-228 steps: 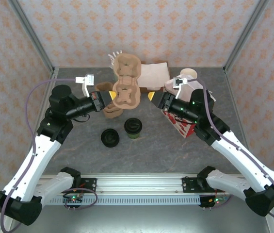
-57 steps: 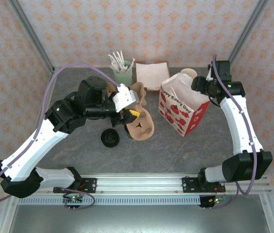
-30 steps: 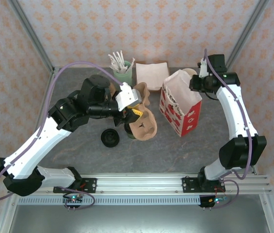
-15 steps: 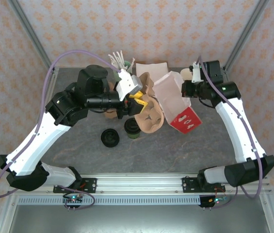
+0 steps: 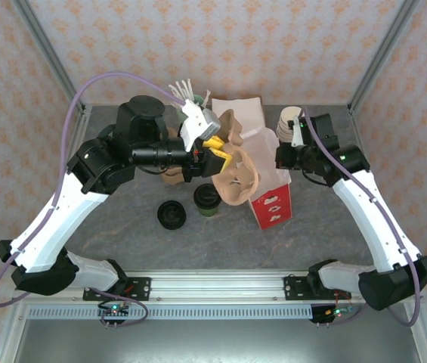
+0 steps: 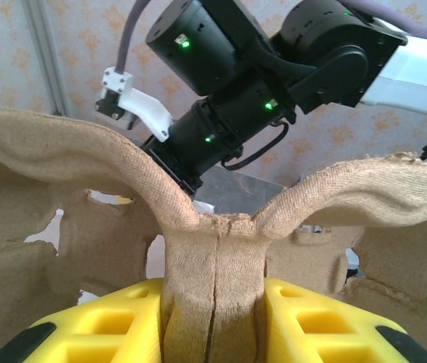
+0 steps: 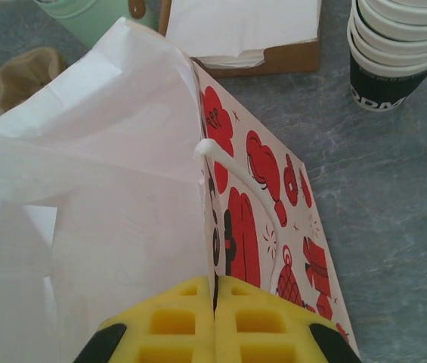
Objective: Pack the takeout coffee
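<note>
The takeout coffee (image 5: 207,199), a dark green cup with a black lid, stands on the table just below the left arm's wrist. My left gripper (image 5: 217,153) is shut on the middle ridge of a brown pulp cup carrier (image 5: 237,178), held in the air against the mouth of the bag. In the left wrist view the yellow fingers (image 6: 85,325) pinch that carrier (image 6: 213,257). My right gripper (image 5: 280,159) is shut on the upper edge of a white paper bag with red print (image 5: 270,203). The bag's wall (image 7: 251,197) runs between the right gripper (image 7: 215,302) fingers.
A loose black lid (image 5: 171,215) lies left of the coffee. At the back stand a mint-green cup of stirrers (image 5: 189,97), a box of napkins (image 5: 245,113) and a stack of nested cups (image 5: 289,121). Another brown carrier (image 5: 171,175) lies under the left arm.
The right gripper has shut on the bag's edge and drawn it left and toward the front, standing more upright. The left arm has carried the carrier up and right to the bag's mouth.
</note>
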### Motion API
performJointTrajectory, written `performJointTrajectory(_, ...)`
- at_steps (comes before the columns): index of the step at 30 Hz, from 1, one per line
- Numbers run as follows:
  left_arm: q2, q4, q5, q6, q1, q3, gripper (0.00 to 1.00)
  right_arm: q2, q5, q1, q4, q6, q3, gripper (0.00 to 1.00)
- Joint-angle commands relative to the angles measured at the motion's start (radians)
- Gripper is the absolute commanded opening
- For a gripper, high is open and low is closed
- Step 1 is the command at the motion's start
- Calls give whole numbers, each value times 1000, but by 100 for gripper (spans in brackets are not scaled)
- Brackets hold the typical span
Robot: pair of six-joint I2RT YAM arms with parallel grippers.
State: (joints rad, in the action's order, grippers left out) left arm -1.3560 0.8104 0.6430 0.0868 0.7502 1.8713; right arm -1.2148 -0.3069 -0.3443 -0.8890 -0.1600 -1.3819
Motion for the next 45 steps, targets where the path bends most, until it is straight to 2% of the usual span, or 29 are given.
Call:
performJointTrajectory(1,-8,15,-49,27,-2,22,32,71,-16,-7,85,-147,30,2)
performJointTrajectory(4,4,-48,-101,35,-3,-33,32,95,-49,-7,132,-186,71,2)
performJointTrajectory(8,-49,-75,-146,6,-5,13,32,97,-89,-6,136,-236,67,2)
performJointTrajectory(12,-177,13,-186,-12,-6,198,32,90,-87,-6,112,-263,62,2)
performJointTrajectory(16,-283,103,-209,-36,-8,382,31,89,-164,-6,139,-292,67,2)
performJointTrajectory(20,-338,160,-219,-73,-11,477,30,76,-213,-8,125,-265,63,2)
performJointTrajectory(27,-320,205,-197,-121,-10,402,29,87,-298,-9,111,-187,141,2)
performJointTrajectory(34,-246,183,-143,-160,-5,224,29,82,-295,-9,102,-150,166,3)
performJointTrajectory(45,-259,242,-7,-173,16,170,29,62,-310,-10,96,-126,137,3)
